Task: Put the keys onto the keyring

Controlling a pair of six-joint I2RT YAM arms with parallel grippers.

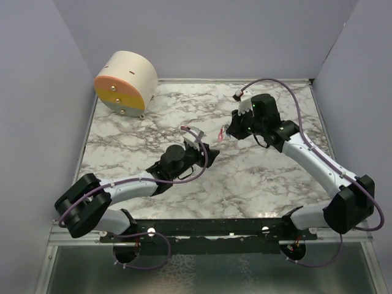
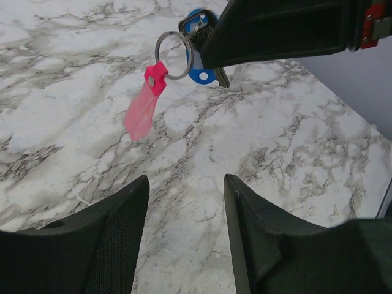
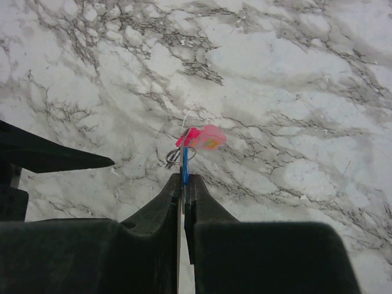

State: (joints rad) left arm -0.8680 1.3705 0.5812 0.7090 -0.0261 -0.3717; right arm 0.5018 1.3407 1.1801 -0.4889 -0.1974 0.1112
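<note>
Blue-headed key, pink keyring tag, wht/gry veined marble tbl [image 2: 294, 141].

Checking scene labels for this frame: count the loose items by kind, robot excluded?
key: 1
ring: 1
pink tag: 1
wooden drum: 1
Total: 4

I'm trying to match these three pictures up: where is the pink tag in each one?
Top view: the pink tag hangs right of centre, at the right pincer's tip.
Left wrist view: upper left of centre, dangling from the keyring.
Right wrist view: centre, just above the shut pincer.
Shared landmark: the right pincer.
</note>
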